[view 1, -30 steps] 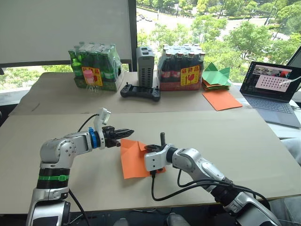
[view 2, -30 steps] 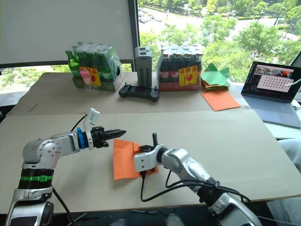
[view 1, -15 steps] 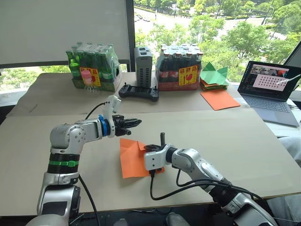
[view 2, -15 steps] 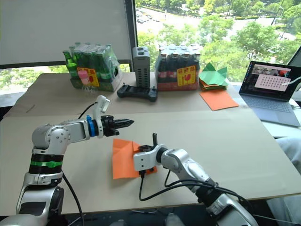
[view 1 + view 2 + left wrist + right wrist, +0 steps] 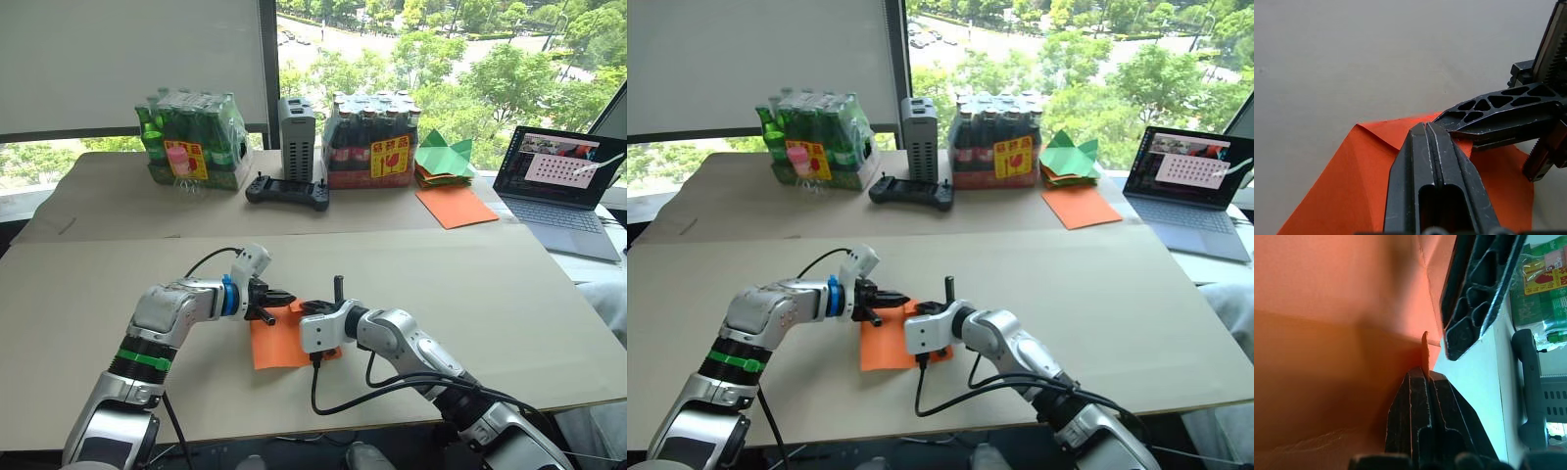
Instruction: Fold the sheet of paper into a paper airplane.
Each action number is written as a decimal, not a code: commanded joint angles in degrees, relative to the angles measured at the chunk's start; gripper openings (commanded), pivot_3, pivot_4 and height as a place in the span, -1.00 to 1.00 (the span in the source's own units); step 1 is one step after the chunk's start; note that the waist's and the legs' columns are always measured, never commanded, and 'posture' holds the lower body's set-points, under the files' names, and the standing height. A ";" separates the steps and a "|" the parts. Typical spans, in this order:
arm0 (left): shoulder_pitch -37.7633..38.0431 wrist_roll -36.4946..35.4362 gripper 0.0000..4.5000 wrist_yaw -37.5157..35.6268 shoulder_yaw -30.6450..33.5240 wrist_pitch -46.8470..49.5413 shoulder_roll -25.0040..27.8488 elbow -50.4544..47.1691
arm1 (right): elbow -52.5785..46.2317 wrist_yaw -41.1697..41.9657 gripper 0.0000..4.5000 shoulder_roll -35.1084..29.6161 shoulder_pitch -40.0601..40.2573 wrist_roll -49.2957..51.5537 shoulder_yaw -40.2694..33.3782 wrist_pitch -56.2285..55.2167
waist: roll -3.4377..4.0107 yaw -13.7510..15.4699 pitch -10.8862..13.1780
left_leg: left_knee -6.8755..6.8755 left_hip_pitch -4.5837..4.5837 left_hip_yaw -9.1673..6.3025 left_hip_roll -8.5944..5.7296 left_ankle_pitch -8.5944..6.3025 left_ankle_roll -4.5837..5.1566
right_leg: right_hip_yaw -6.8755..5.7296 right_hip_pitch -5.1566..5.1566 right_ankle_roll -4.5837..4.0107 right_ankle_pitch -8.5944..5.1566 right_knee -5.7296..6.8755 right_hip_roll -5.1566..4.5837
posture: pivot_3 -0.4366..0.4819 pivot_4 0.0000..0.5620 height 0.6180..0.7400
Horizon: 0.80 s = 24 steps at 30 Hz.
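Bench (image 5: pixel 490 294) carries the sheet of paper (image 5: pixel 274 343) near its front edge. Right hand (image 5: pixel 1425 374) pinches the sheet's raised edge. Left hand (image 5: pixel 1426 128), fingers pressed together, rests its tips on the sheet's far corner.

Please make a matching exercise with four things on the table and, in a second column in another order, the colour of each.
Things:
1. sheet of paper under the two tools
2. game controller
3. left pack of bottles
4. laptop

Colours:
A. green
B. grey, screen lit
C. bright orange
D. black

Pairs: 1-C, 2-D, 3-A, 4-B
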 commanded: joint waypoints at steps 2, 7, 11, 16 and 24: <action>-0.98 2.51 -1.00 -1.19 -1.06 -3.16 -1.05 1.90 | 0.97 0.72 -0.98 -0.14 1.25 -1.21 1.05 -0.13 | 0.00 -0.01 0.00 | 0.00 0.00 0.00 0.00 0.00 0.00 | 0.00 0.00 0.00 0.00 0.00 0.00 | -0.05 -0.47 1.00; -0.51 6.42 -1.00 -1.68 -3.31 -7.23 -2.39 6.85 | 1.09 0.84 -0.98 -0.12 1.16 -1.37 1.07 -0.20 | 0.00 0.06 0.00 | 0.00 0.05 0.00 -0.02 0.00 0.00 | 0.00 0.06 0.00 0.00 -0.01 -0.01 | -0.05 -0.47 1.00; 0.03 7.84 -1.00 -2.09 -3.47 -7.98 -3.27 9.44 | 0.38 2.71 -0.98 -0.21 2.05 0.17 0.90 -0.03 | 0.01 0.09 -0.01 | 0.00 0.12 0.00 -0.02 0.00 0.00 | 0.00 0.13 0.00 0.00 -0.01 -0.01 | -0.05 -0.47 1.00; 0.44 8.95 -1.00 -2.56 -3.76 -8.54 -3.81 10.51 | -2.01 8.17 -0.44 1.54 5.27 7.64 -2.11 4.54 | 0.01 0.26 -0.06 | 0.00 0.25 0.00 -0.01 -0.01 0.01 | 0.00 0.32 0.02 -0.01 -0.11 -0.01 | -0.05 -0.47 1.00; 0.86 9.76 -1.00 -2.84 -3.29 -8.31 -4.60 10.33 | -8.33 13.16 0.76 5.94 8.74 19.04 -8.58 17.77 | 0.04 0.02 -0.10 | -0.04 0.92 -0.03 0.01 -0.06 0.10 | -0.03 1.08 0.13 -0.08 -0.30 0.02 | -0.05 -0.47 1.00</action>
